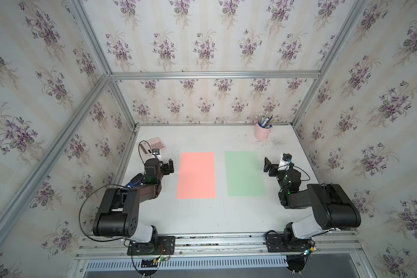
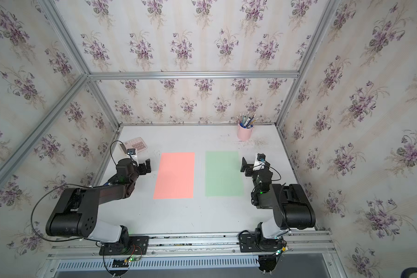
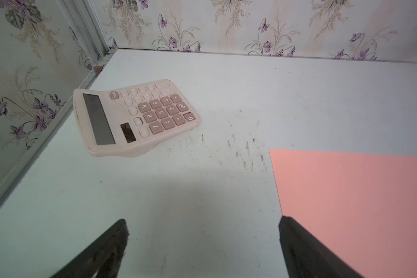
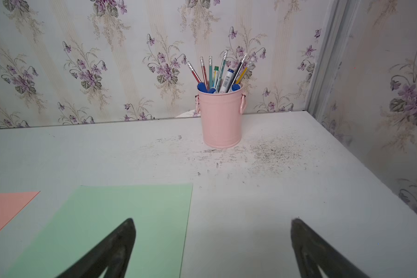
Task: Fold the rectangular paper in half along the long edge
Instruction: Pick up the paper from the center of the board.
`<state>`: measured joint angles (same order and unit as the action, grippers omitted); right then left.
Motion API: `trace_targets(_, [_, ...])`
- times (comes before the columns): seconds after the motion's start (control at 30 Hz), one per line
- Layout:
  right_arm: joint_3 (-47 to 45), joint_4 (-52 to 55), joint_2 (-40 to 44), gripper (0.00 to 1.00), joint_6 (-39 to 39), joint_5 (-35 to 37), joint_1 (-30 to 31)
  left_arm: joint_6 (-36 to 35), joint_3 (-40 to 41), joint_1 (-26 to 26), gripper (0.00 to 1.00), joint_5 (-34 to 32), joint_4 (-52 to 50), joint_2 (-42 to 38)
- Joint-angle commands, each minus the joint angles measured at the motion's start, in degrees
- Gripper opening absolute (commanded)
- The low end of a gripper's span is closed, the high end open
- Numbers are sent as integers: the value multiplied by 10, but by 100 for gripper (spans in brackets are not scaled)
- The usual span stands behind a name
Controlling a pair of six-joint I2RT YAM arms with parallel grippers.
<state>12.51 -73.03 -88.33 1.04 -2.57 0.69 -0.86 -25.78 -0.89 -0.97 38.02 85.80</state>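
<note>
Nothing of the fold is done yet. The pink paper [image 1: 196, 175] and the green paper [image 1: 245, 173] both lie flat and uncreased on the table [image 1: 202, 214], side by side between the two arms, and nothing shows which sheet the task means. The left gripper [image 1: 169, 166] stands with its jaws wide apart and empty, and the pink sheet's long edge is just beside it on its inner side; the calculator [image 3: 133, 118] lies ahead of it, apart. The right gripper [image 1: 267, 165] is likewise spread and holds nothing, with the green sheet's long edge just beside its inner finger and the pen pot [image 4: 220, 118] well ahead. Neither touches paper, as far as can be told. Everything is left: lifting a long edge, carrying it over to the opposite one, and pressing the crease.
</note>
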Motion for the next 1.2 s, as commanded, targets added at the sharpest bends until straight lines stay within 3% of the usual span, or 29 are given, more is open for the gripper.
trace_targets(0.0, [1,-7,0,100,-5,-1,0,-1,-1,-1,100,8,17,-3])
trace_targets(1.03, [-6,-18,5,100,2,14,0,1,1,0,100,4,13,-13])
trace_targets(1.1, [-29,-46,34,100,8,36,0,9,-22,0,100,-17,-65,-54])
trace_targets(1.17, [-42,-12,89,100,16,73,7,79,-101,1,100,-93,-258,-104])
